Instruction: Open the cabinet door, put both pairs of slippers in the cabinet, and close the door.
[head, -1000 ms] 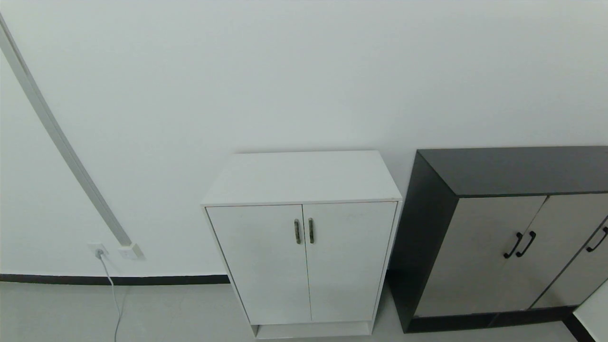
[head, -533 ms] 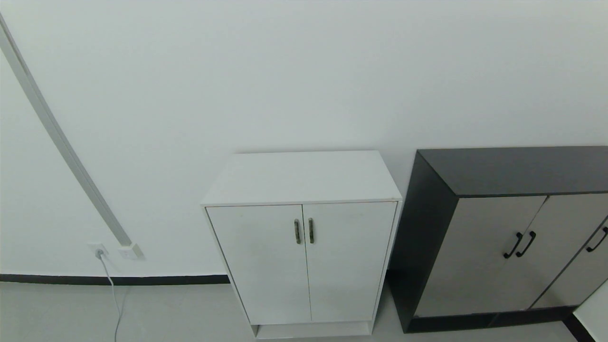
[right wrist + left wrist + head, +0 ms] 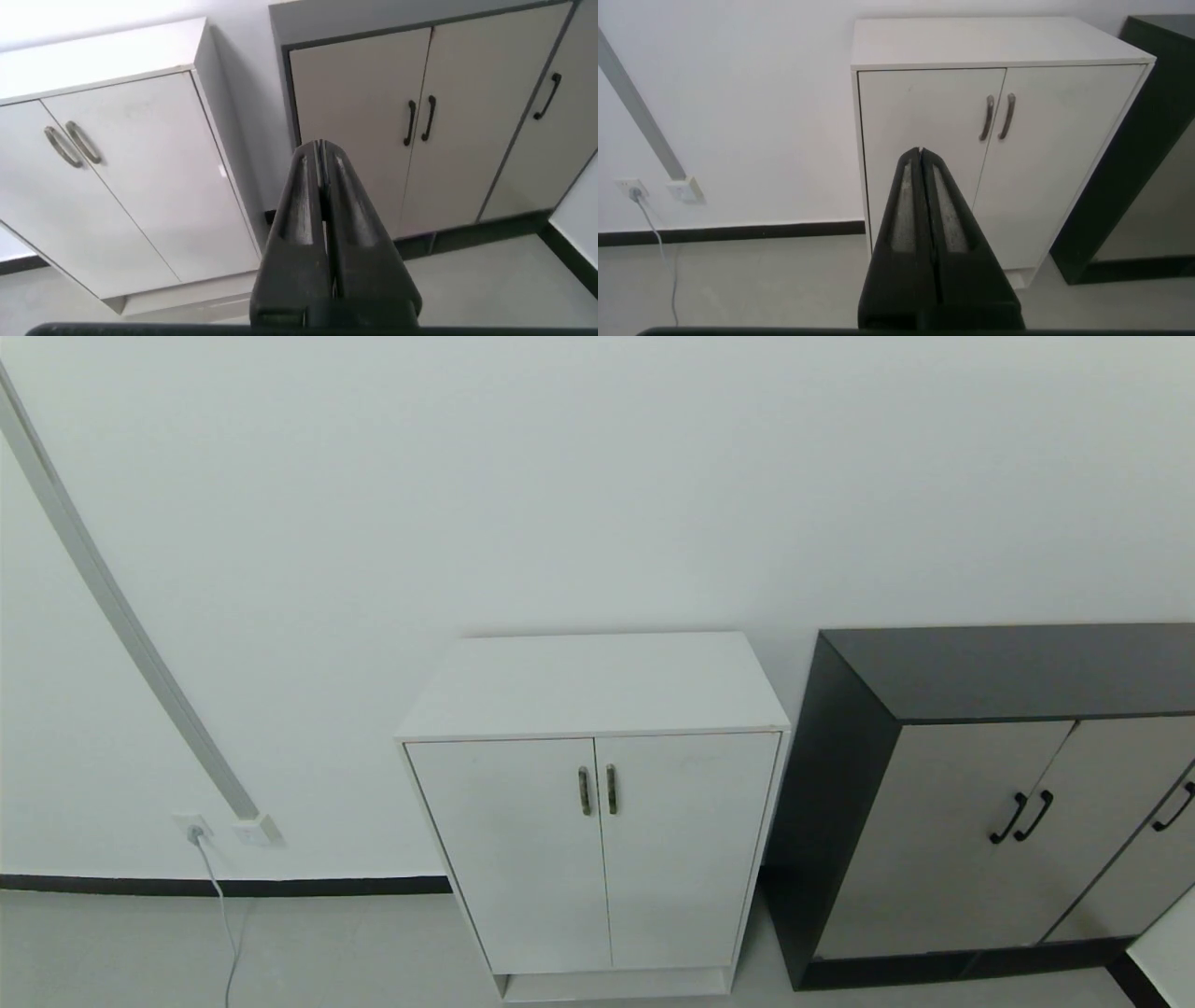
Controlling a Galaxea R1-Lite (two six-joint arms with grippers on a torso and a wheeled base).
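Both the left tool (image 3: pixel 920 154) and right tool (image 3: pixel 320 147) are pressed together, facing the shut cabinet (image 3: pixel 523 859).

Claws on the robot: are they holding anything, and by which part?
Nothing is held. The left claw and the right claw are both shut with nothing between them, apart from the white two-door cabinet.

The doors (image 3: pixel 523 859) of the white cabinet (image 3: pixel 597 686) are shut, their handles (image 3: pixel 584 791) side by side at the seam. A black cabinet (image 3: pixel 840 803) crowds its right flank. Bare floor (image 3: pixel 355 952) lies in front and to its left, where a power cord (image 3: pixel 224 915) hangs.
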